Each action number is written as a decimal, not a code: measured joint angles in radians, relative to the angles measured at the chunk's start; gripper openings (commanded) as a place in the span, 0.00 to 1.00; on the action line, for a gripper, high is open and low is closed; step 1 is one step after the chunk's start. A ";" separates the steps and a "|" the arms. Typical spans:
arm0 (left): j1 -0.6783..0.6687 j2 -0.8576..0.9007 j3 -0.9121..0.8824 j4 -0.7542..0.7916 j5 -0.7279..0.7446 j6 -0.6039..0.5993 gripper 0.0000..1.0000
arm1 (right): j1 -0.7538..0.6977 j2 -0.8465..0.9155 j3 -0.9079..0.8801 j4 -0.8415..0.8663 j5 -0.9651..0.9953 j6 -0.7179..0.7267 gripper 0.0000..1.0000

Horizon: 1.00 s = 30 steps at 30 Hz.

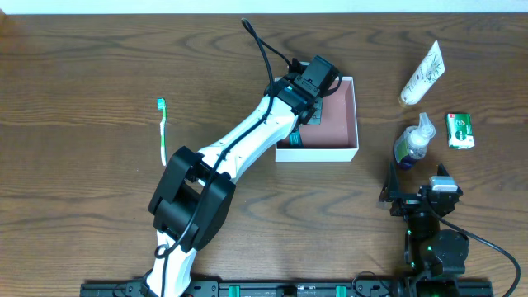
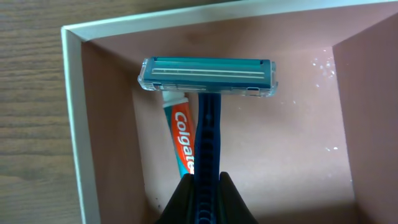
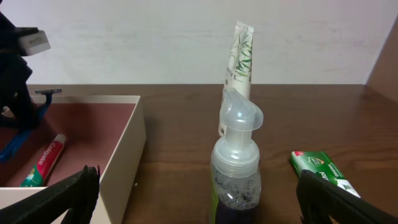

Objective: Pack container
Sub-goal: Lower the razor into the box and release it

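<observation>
Left gripper [image 2: 206,190], clamped on a blue disposable razor [image 2: 208,78], hovers over the container [image 2: 73,93] above a Colgate tube [image 2: 180,140]; lowering and release likely next.

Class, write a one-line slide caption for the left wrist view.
Left end effector holds a blue razor over the toothpaste inside the container.

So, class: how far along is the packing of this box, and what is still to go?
Done: the toothpaste lies in the box. In hand: the left tool grips a razor over it. Left: toothbrush, white tube, pump bottle and green packet sit outside on the table.
</observation>
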 measured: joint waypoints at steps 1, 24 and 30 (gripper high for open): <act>0.001 0.000 0.000 0.000 -0.003 0.000 0.07 | 0.000 0.000 0.000 0.000 0.000 0.000 0.99; 0.021 0.000 -0.013 -0.043 -0.011 -0.024 0.16 | 0.000 0.000 0.000 0.000 0.000 0.000 0.99; 0.021 0.000 -0.013 -0.043 -0.011 -0.024 0.16 | 0.000 0.000 0.000 0.000 0.000 0.000 0.99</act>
